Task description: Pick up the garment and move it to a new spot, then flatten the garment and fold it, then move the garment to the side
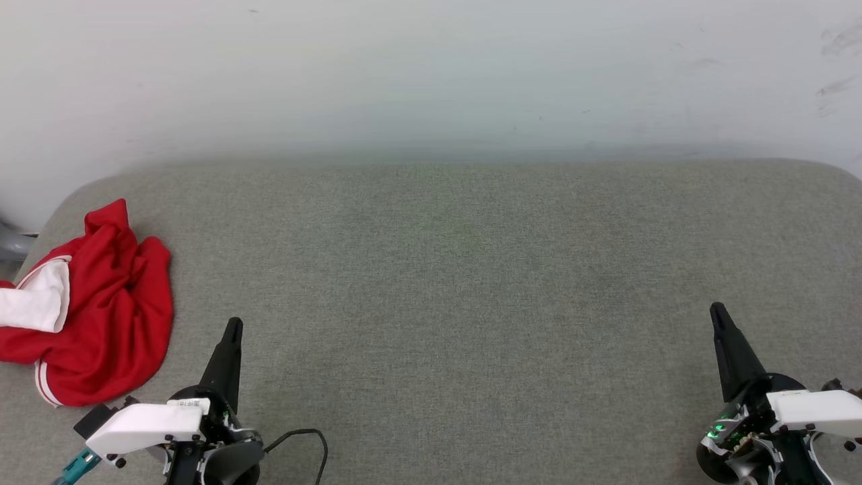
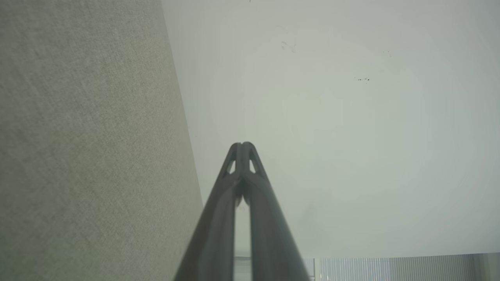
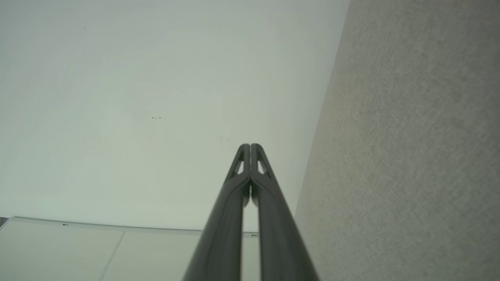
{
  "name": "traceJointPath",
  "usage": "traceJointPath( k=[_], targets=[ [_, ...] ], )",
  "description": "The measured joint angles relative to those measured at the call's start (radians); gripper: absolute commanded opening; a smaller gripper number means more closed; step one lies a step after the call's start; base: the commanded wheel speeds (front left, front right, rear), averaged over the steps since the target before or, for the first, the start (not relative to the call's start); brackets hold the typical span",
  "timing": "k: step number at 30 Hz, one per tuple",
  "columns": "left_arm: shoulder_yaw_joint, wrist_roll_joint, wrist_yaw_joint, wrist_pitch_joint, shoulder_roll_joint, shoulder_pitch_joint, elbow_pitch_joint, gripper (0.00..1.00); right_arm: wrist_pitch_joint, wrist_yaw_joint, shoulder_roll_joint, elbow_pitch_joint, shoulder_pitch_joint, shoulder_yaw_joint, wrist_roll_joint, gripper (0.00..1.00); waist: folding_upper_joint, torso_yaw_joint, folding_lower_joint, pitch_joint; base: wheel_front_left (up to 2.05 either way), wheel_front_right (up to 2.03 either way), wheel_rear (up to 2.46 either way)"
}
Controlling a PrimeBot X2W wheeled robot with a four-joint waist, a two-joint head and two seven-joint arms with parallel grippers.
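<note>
**A:** Fingers (image 2: 224,210) on the left gripper (image 1: 233,327) are seen pressed together with nothing pinched, and the same is seen on the right gripper (image 1: 718,310). So nothing's been picked up?

**B:** Nope, the pick-up step is judged as not yet started. The garment (image 1: 101,316) is found bunched in a red heap, a white sleeve (image 1: 34,300) showing, at the table's (image 1: 438,269) left edge, near the left gripper but not touched by it. The right gripper is held well apart, over at the other side.

**A:** What's called for next?

**B:** The left fingers would have to be spread, brought over the heap and closed on a fold. Plenty of bare table is left in the middle for laying it out.
</note>
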Motion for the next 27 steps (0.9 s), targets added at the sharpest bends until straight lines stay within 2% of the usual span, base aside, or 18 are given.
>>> traceJointPath(
  k=[27],
  targets=[
    [-0.001,0.000,0.000,0.000,0.000,0.000,0.000,0.00,0.000,0.000,0.000,0.000,0.000,0.000,0.000,0.00,0.0000,0.000,0.0000,0.000,0.00,0.00,0.00]
  ],
)
